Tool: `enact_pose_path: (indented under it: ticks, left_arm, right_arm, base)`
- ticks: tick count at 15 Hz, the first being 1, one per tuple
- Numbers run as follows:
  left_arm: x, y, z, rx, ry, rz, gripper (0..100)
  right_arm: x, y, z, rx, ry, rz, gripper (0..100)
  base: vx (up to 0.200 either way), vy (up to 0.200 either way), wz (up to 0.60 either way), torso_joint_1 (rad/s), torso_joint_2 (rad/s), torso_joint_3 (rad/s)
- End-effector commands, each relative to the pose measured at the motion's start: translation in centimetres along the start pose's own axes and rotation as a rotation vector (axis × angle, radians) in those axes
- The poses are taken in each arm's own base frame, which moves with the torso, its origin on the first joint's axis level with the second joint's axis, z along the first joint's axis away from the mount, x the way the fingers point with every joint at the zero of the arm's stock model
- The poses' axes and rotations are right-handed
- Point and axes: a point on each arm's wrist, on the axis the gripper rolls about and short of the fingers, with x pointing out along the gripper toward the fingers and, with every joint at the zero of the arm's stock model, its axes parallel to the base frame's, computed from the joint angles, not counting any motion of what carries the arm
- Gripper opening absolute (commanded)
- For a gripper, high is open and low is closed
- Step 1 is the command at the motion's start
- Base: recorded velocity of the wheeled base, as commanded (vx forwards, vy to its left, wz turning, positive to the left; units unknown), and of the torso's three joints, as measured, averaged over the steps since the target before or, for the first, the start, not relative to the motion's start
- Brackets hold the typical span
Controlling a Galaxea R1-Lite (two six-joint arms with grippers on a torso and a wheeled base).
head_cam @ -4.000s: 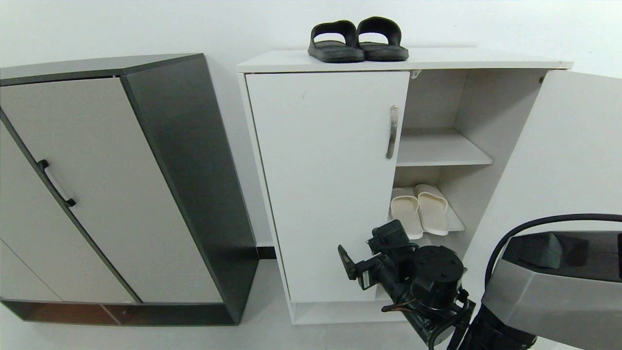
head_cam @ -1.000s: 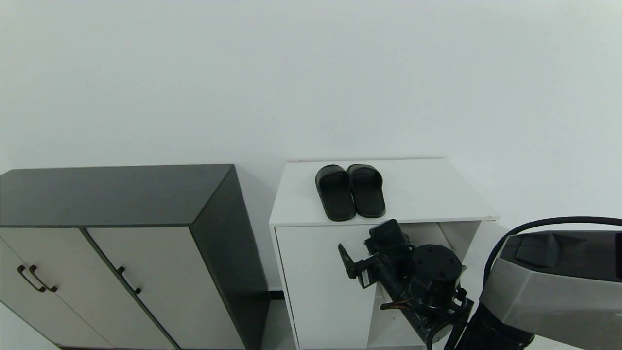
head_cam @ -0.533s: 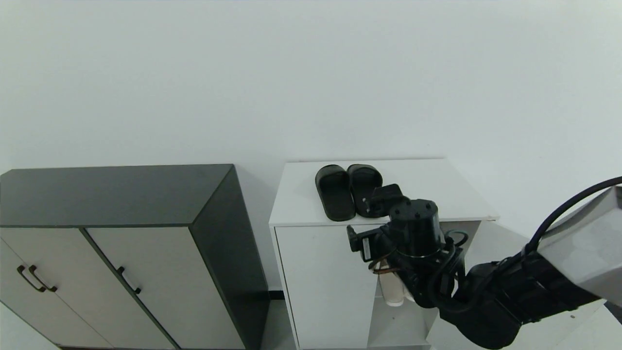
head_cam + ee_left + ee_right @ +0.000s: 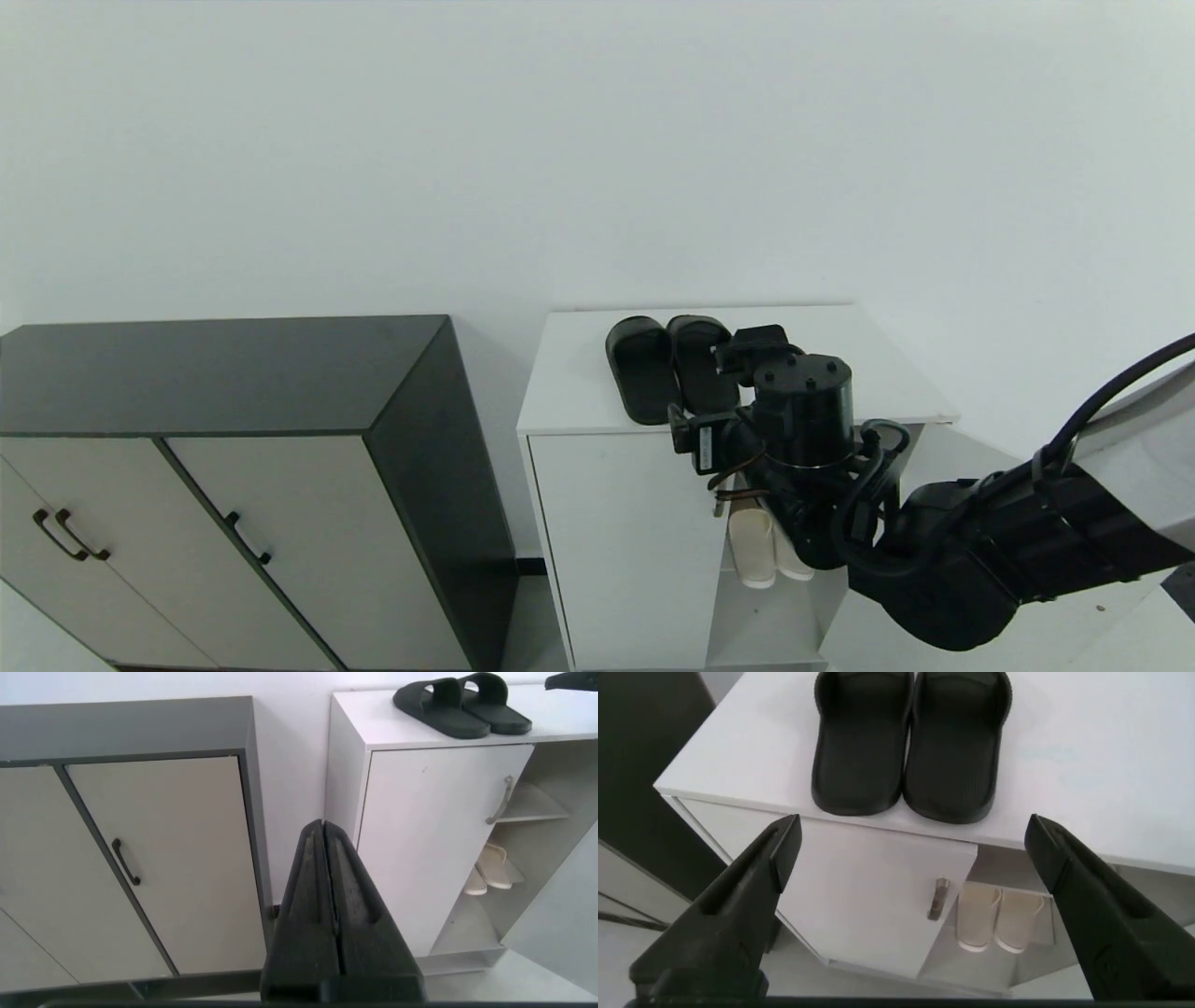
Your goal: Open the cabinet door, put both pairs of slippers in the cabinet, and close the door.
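Right gripper [image 4: 913,833]: fingers spread wide, nothing between them. It hangs just above the front edge of the white cabinet [image 4: 840,359], lined up on the black slippers [image 4: 670,369]. The spread looks wide enough to take both as one pair, though that is a guess.

The black pair sits side by side on the cabinet's top, left of its middle and near the front edge, within easy reach.

Cream slippers [image 4: 761,553] lie inside the cabinet on a low shelf, so I judge one pair done.

The cabinet's right door [image 4: 572,917] stands open. Its left door [image 4: 625,551] is closed, with the handle [image 4: 939,899] just beneath the black pair.

Left gripper [image 4: 323,840]: fingers pressed together, empty. It is low and well out from the cabinet's front, likely parked clear of the work.

Dark cabinet [image 4: 224,373] stands just left of the white cabinet.
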Motion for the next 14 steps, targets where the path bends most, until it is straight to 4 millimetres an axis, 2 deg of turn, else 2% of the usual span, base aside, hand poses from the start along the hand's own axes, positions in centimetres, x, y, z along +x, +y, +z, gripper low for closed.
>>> enact_pose_path:
  ticks: [1,8,13,14]
  left_arm:
    - [0.0,0.0,0.0,0.0,0.0,0.0,0]
    - [0.0,0.0,0.0,0.0,0.0,0.0,0]
    - [0.0,0.0,0.0,-0.003,0.0,-0.001,0]
    - [0.0,0.0,0.0,-0.003,0.0,-0.001,0]
  right_arm:
    - [0.0,0.1,-0.3,-0.007,0.007,0.002,100]
    - [-0.3,0.5,-0.6,-0.013,0.013,0.013,100]
    - [0.4,0.7,-1.9,-0.024,0.041,0.011,100]
    - [0.5,0.9,-2.4,-0.032,0.053,0.016,100]
  base:
    - [0.2,0.0,0.0,0.002,0.0,0.007]
    - [0.2,0.0,0.0,0.006,0.0,0.002]
    - [0.2,0.0,0.0,0.001,0.0,0.001]
    - [0.0,0.0,0.0,0.0,0.0,0.0]
